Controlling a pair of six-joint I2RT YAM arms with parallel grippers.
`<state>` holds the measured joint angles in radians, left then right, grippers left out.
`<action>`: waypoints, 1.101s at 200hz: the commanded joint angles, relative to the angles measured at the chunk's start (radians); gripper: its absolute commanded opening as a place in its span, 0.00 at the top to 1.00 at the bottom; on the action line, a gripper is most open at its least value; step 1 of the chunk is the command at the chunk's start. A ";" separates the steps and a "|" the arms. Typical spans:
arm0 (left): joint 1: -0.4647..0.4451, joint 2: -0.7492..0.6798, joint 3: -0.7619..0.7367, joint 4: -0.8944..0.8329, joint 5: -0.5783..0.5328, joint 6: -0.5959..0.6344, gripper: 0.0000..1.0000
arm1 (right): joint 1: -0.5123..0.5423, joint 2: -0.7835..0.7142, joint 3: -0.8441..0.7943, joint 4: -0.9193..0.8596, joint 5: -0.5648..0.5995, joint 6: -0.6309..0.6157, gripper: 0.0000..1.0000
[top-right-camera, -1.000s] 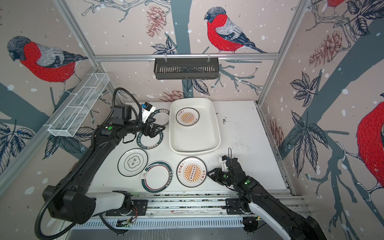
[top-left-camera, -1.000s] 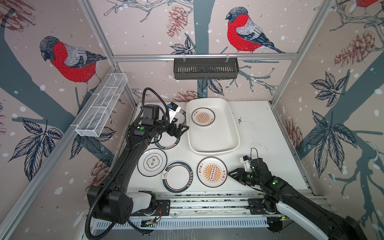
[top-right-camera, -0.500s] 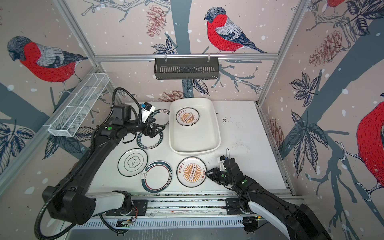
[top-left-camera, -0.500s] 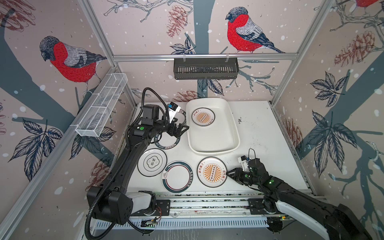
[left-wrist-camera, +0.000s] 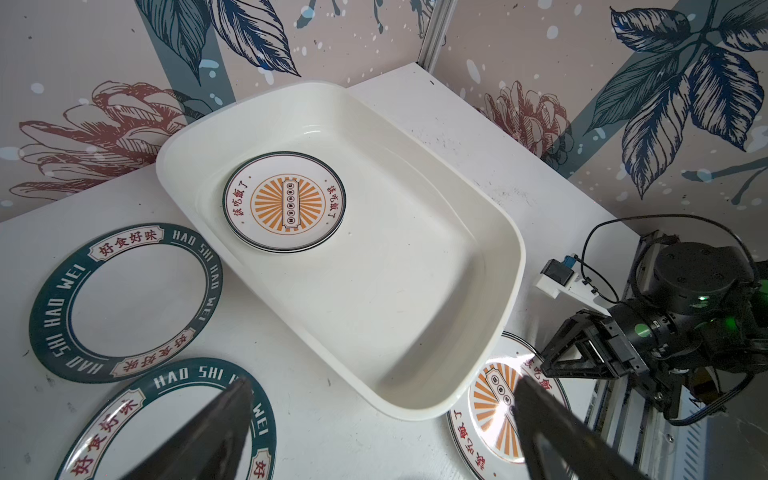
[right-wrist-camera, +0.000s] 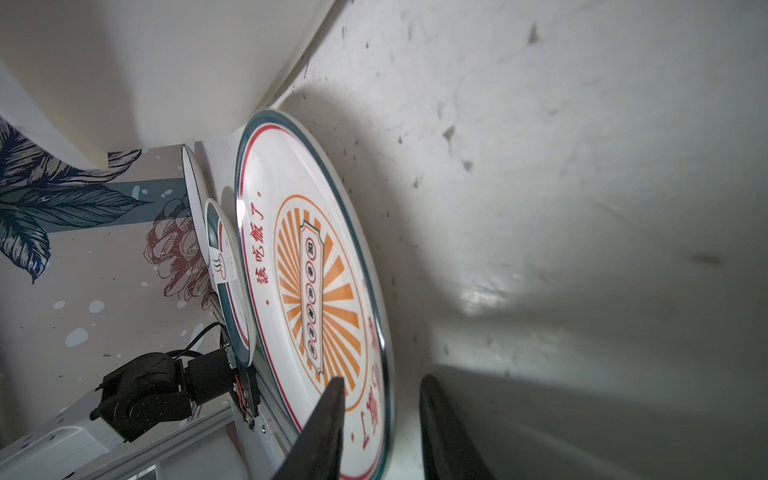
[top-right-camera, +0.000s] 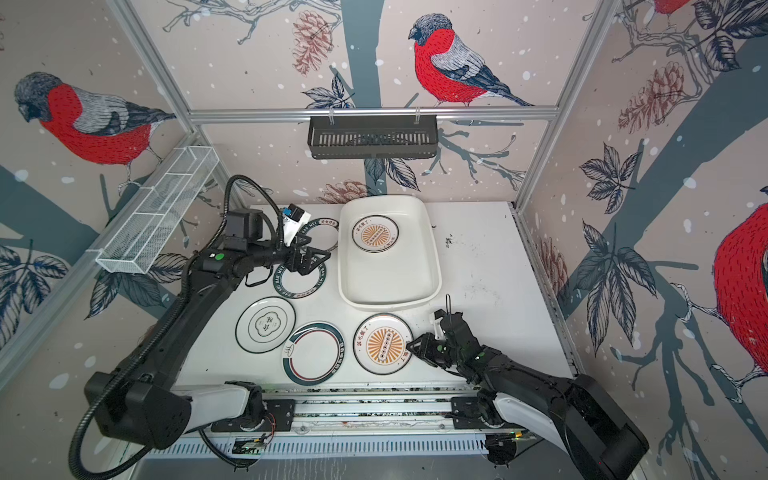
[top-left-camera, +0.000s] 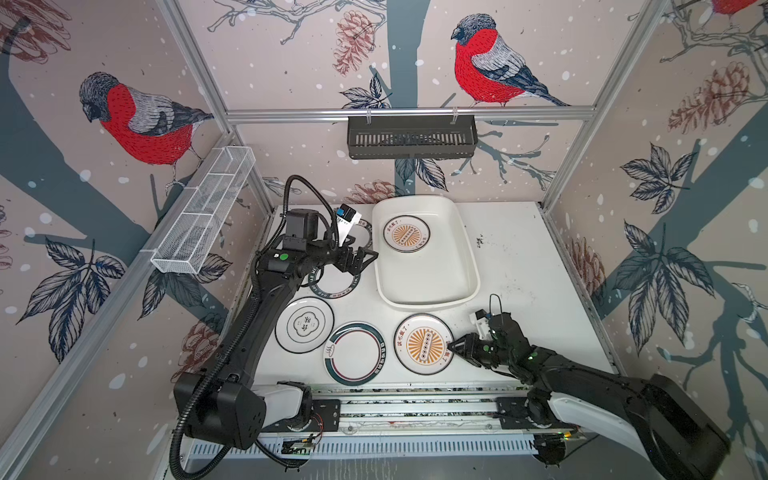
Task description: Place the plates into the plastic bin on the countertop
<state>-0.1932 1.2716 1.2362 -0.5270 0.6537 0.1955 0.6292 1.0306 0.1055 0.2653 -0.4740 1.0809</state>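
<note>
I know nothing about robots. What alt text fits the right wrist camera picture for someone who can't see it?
A white plate with an orange sunburst centre lies on the speckled white countertop, its rim between the two dark fingers of the right claw. The white plastic bin sits close by, and a teal-rimmed plate lies beside the sunburst one.

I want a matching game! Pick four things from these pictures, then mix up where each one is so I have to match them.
Things
1. white tub
2. black basket
3. plate with the black flower badge
4. right pincer

Places
A. hangs on the back rail
B. at the edge of the front orange-sun plate
C. lies flat on the table, front left
D. has the other orange-sun plate inside

Pairs: 1-D, 2-A, 3-C, 4-B
</note>
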 commanded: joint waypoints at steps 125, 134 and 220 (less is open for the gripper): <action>-0.002 -0.009 -0.019 0.028 0.027 0.012 0.03 | 0.004 0.100 -0.017 0.073 0.041 0.042 0.80; -0.002 -0.009 -0.021 0.028 0.027 0.012 0.03 | 0.004 0.102 -0.021 0.081 0.040 0.046 0.83; -0.001 -0.006 -0.018 0.033 0.032 0.004 0.03 | 0.004 0.085 -0.049 0.112 0.034 0.062 0.90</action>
<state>-0.1932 1.2663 1.2144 -0.5114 0.6548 0.1982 0.6334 1.1221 0.0631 0.4351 -0.4667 1.1301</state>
